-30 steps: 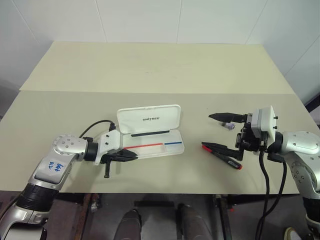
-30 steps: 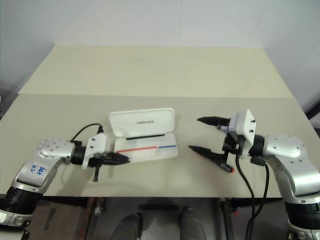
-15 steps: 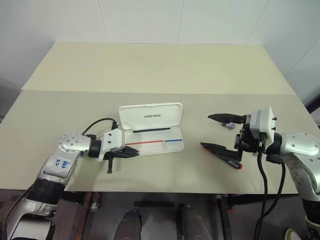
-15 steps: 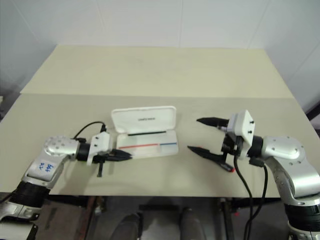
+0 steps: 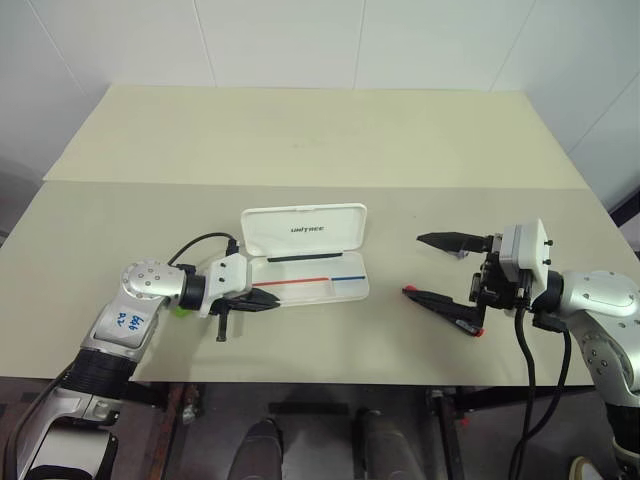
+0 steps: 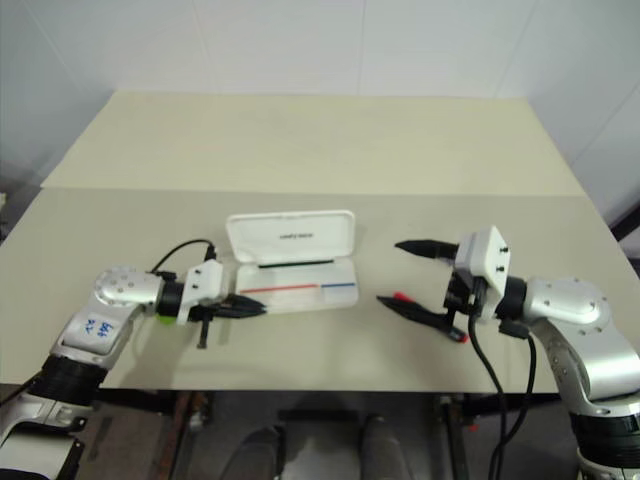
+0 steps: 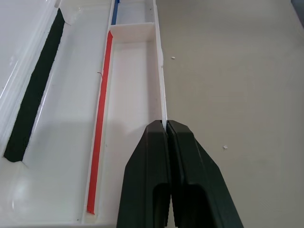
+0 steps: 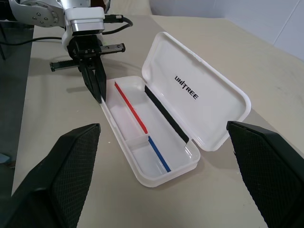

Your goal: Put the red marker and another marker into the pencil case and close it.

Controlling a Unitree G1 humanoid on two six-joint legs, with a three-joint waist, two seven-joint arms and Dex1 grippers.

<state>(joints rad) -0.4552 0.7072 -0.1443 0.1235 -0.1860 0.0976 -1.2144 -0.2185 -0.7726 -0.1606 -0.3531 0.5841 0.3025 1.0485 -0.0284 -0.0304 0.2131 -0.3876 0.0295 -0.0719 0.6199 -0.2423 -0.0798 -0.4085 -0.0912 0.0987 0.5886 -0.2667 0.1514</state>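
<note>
The pencil case [image 5: 272, 219] lies open in the middle of the table, its lid raised behind an empty tray with red and blue lines. My left gripper [image 5: 271, 298] is shut, and its fingertips [image 7: 156, 130] touch the tray's front wall at the case's left end. To the right of the case my right gripper [image 5: 437, 268] stands wide open and empty. The red marker [image 5: 479, 330] lies on the table under its lower finger, largely hidden. A sliver of the green marker [image 5: 181, 310] peeks out from under my left arm.
A tiny grey-purple object [image 5: 461, 253] lies by my right gripper's upper finger. A black cable [image 5: 197, 243] loops from my left wrist over the table. The tabletop's seam [image 5: 150, 183] runs across behind the case.
My left gripper has pushed forward against the case's left end. The case has swung from tilted to nearly square with the table. My right gripper has kept still.
</note>
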